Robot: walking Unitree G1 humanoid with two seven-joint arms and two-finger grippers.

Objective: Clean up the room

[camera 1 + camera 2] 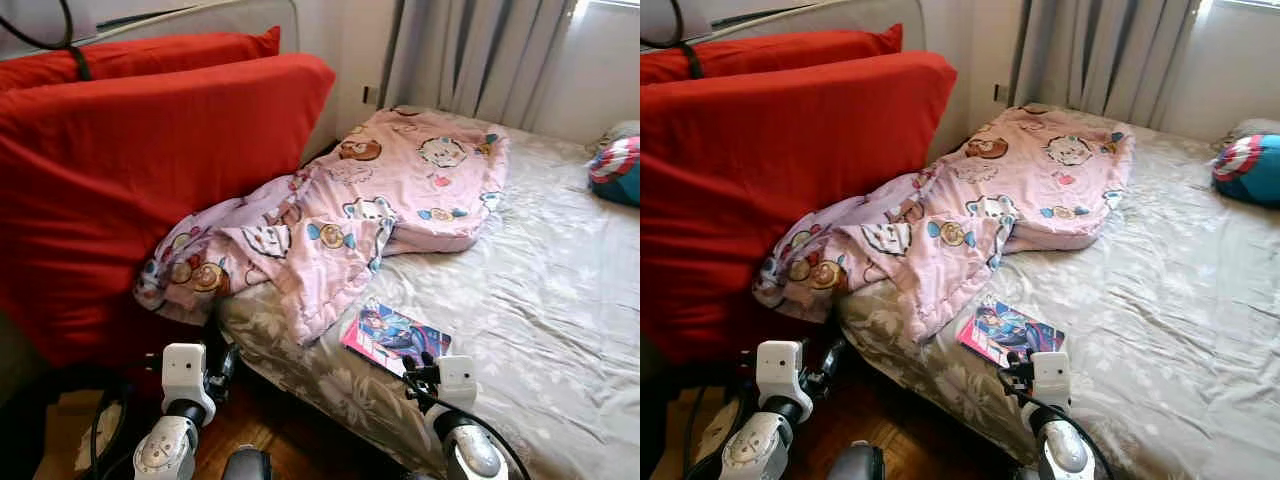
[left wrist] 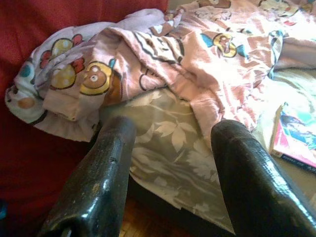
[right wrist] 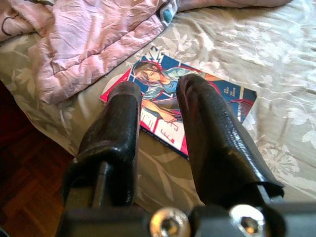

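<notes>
Comic book [image 3: 187, 116] with glossy illustrated cover lies flat beneath right gripper [image 3: 158, 94], fingers parted

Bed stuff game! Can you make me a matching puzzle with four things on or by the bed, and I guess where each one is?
Things:
1. pink cartoon blanket
2. comic book
3. red pillows
4. blue and red shield cushion

Places:
A. flat on the grey sheet near the bed's edge, just ahead of the right gripper
B. at the far right of the bed
C. standing up at the left, against the headboard
D. crumpled across the bed, one end spilling onto the pillows

Pairs: 1-D, 2-A, 3-C, 4-B
</notes>
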